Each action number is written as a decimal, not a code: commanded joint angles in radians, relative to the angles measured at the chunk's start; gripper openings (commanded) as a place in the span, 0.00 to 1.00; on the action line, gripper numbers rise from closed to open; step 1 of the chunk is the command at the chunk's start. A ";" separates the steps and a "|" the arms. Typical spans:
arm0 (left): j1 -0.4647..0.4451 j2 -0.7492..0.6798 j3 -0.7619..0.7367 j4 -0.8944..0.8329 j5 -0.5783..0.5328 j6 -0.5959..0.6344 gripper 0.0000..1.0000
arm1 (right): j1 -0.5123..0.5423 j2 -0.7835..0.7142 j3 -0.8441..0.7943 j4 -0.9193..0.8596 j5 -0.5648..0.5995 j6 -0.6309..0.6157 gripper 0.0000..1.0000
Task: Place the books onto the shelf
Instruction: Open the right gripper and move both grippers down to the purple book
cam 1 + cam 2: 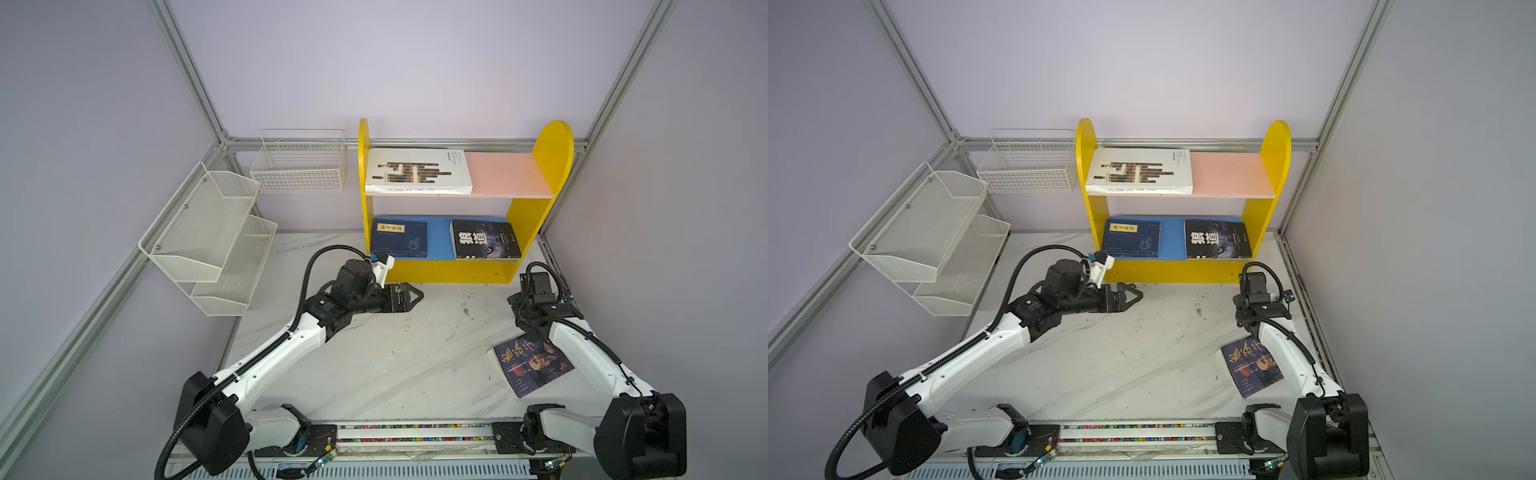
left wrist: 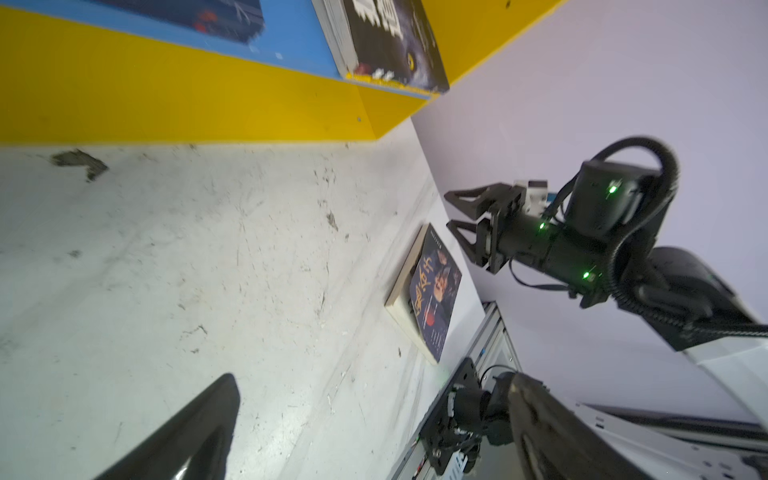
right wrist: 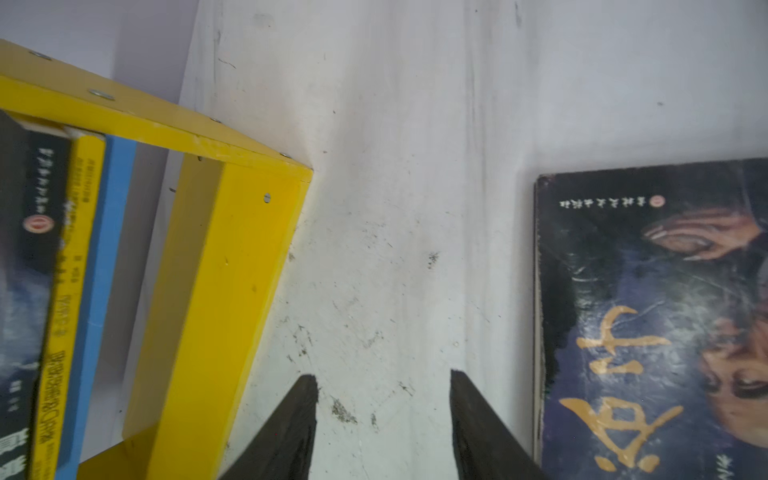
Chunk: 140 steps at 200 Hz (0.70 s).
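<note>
My right wrist view shows a yellow-spined book [image 3: 68,291] lying between the black book [image 1: 484,239] and the blue lower board [image 1: 440,237] of the shelf [image 1: 440,272], which the top views scarcely show. My right gripper [image 3: 384,376] hangs over the bare table [image 3: 395,208], fingers partway apart and gripping nothing, with the face-cover book [image 1: 532,361] lying flat beside it. My left gripper [image 1: 411,296] gapes wide and empty before the shelf.

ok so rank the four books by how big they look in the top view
1. white book, clearly largest.
2. face-cover book on the table, barely ahead of the black book; it lies nearer the camera and the right arm hides a corner, so unsure.
3. black book.
4. navy book, smallest.
</note>
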 commanded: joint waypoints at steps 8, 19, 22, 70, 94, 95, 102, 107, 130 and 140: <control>-0.134 0.145 0.105 -0.021 -0.082 0.075 0.99 | -0.029 -0.094 -0.051 -0.090 -0.039 -0.040 0.56; -0.177 0.205 0.143 -0.015 -0.089 0.083 0.98 | -0.042 -0.119 -0.057 -0.099 -0.051 -0.058 0.57; -0.189 0.220 0.151 -0.015 -0.092 0.083 0.97 | -0.046 -0.125 -0.057 -0.102 -0.054 -0.062 0.58; -0.314 0.465 0.294 0.066 -0.072 0.041 0.94 | -0.065 -0.198 0.006 -0.150 -0.075 -0.145 0.68; -0.355 0.562 0.360 0.142 -0.045 0.000 0.92 | -0.065 -0.200 0.043 -0.167 -0.115 -0.187 0.72; -0.356 0.566 0.363 0.145 -0.044 -0.001 0.92 | -0.065 -0.200 0.044 -0.168 -0.117 -0.189 0.72; -0.364 0.593 0.385 0.161 -0.041 -0.011 0.92 | -0.065 -0.198 0.052 -0.178 -0.127 -0.200 0.73; -0.368 0.611 0.400 0.173 -0.036 -0.019 0.91 | -0.064 -0.199 0.056 -0.184 -0.138 -0.209 0.76; -0.385 0.694 0.465 0.230 -0.021 -0.073 0.88 | -0.065 -0.221 0.075 -0.213 -0.164 -0.247 0.90; -0.393 0.728 0.497 0.245 -0.020 -0.093 0.86 | -0.065 -0.240 0.085 -0.228 -0.166 -0.260 0.90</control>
